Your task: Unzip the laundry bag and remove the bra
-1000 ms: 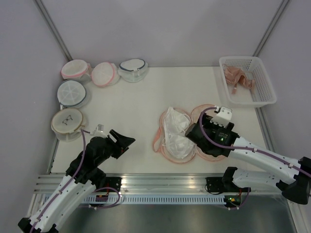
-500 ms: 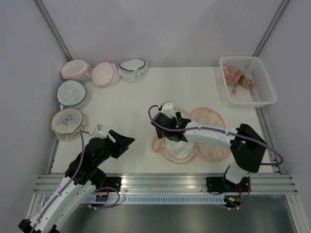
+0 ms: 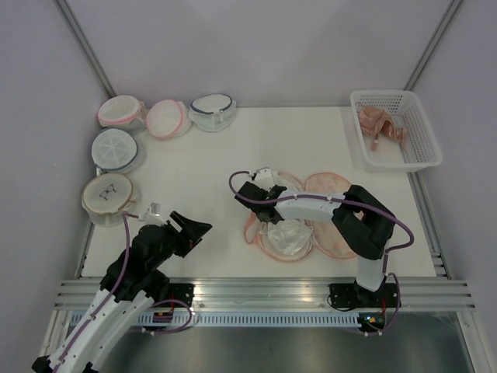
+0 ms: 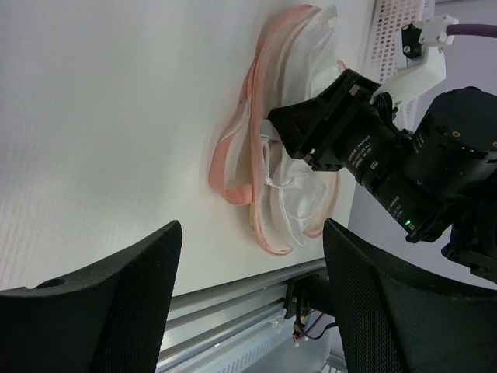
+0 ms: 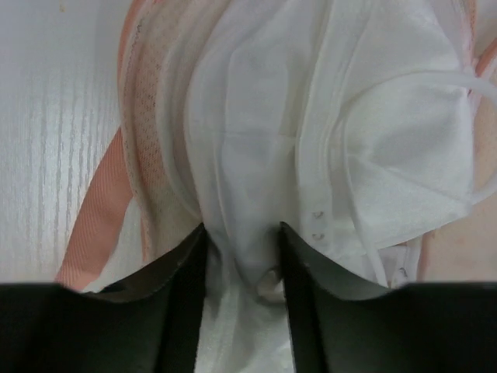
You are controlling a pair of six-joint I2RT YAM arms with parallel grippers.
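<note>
Right wrist view: right gripper [image 5: 242,268] stands part-way in, one finger on each side of a raised fold of the bra [image 5: 373,148]. The cloth touches both fingers, but whether the pinch is firm cannot be told. The bra lies in the unzipped laundry bag [image 5: 151,140], spread open on the table [image 3: 202,163]. Left gripper [image 3: 194,228] is wide open and empty, off to the bag's left and not touching it. Judgement: the bra is light, with limp straps and springy moulded cups, and the soft bag may lift with it. Best hold is a cup edge or the centre bridge; a thin strap could snag on the zip.
</note>
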